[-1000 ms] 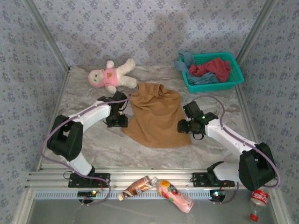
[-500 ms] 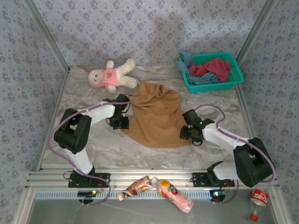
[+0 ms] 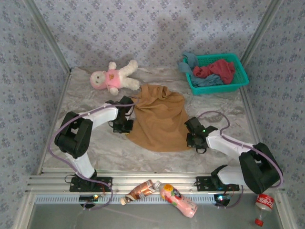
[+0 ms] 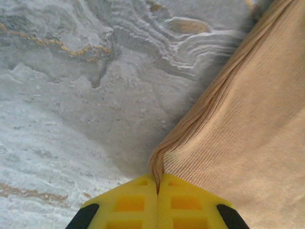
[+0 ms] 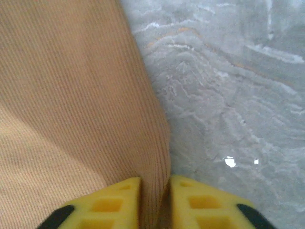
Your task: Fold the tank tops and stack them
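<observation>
The tan-brown tank top [image 3: 159, 119] lies spread out at the middle of the marbled table cover [image 3: 95, 148], its narrow strap end at 12 o'clock and its wide hem at 6.

At its 8 o'clock edge the left gripper [image 3: 123, 125] is down on the cloth. In the left wrist view its yellow fingers [image 4: 128, 205] are pressed together with no gap, and the top's side edge [image 4: 248, 124] is gathered into a small pleat nipped between their tips [image 4: 157, 183].

At the top's 4 o'clock edge sits the right gripper [image 3: 193, 139]. In the right wrist view its fingers [image 5: 114, 200] stand only a narrow slot apart, with the ribbed border of the top [image 5: 71, 95] running down into that slot [image 5: 156, 191] and filling it, but it is still closing and not pinching the cloth yet.

At 1 o'clock from the top a teal basket [image 3: 240, 71] holds the dark red tank top [image 3: 219, 69] on the dusty blue tank top [image 3: 205, 81]; the blue one spills over the basket's rim at its 10 o'clock corner. A plush doll [image 3: 112, 76] lies at 10 o'clock from the tan top, apart from it.

At 6 o'clock, past the arm bases, a brown bottle [image 3: 139, 191] and a pink bottle [image 3: 178, 199] lie touching. A red-labelled bottle [image 3: 263, 202] lies at 5 o'clock.
</observation>
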You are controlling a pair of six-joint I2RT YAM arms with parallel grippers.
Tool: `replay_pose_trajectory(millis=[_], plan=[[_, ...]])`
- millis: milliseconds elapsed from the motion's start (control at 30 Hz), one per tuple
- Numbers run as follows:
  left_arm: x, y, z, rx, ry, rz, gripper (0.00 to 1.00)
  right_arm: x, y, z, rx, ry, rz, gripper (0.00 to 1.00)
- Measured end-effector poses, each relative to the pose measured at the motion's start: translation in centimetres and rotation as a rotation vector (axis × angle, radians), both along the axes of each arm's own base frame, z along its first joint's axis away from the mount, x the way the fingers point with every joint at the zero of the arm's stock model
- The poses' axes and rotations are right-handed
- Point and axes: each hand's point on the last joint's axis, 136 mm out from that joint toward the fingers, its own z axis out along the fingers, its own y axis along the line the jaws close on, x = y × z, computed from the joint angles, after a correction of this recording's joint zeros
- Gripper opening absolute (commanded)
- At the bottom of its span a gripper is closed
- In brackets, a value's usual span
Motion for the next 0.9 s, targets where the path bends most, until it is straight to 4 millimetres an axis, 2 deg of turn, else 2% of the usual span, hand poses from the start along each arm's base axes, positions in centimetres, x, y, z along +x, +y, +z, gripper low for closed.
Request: replay_pose_trajectory(millis=[100,200,400,567,600,767,800,900], plan=[[1.0,-0.1,2.9,-0.004,-0.05,-0.003,0.0,-0.1,0.6,1.1,0.024,-0.018,0.018,0.1],[2.7,-0.2,7.7,-0.011,-0.152,-0.003,0.0,1.1,1.2,4.5,0.051,-0.087,0.04,0.07],[5.9,0.2,20.2,-0.039,-0.447,0.011,0.0,5.4,2.3,16.6,0.143,-0.413,0.099,0.05],[7.5,1.3,30.8,-0.06,-0.715,0.03,0.0,7.1,2.4,27.3,0.175,-0.695,0.172,0.04],[7.6,1.6,33.1,-0.065,-0.775,0.033,0.0,7.3,2.5,30.0,0.179,-0.765,0.19,0.04],[6.9,3.5,43.0,-0.086,-1.028,0.06,0.0,7.1,2.2,40.9,0.183,-1.063,0.253,0.05],[6.5,4.0,45.1,-0.094,-1.083,0.069,0.0,6.8,2.2,42.8,0.185,-1.117,0.263,0.05],[5.1,5.2,49.6,-0.111,-1.205,0.084,0.0,6.0,2.0,47.2,0.192,-1.238,0.289,0.05]])
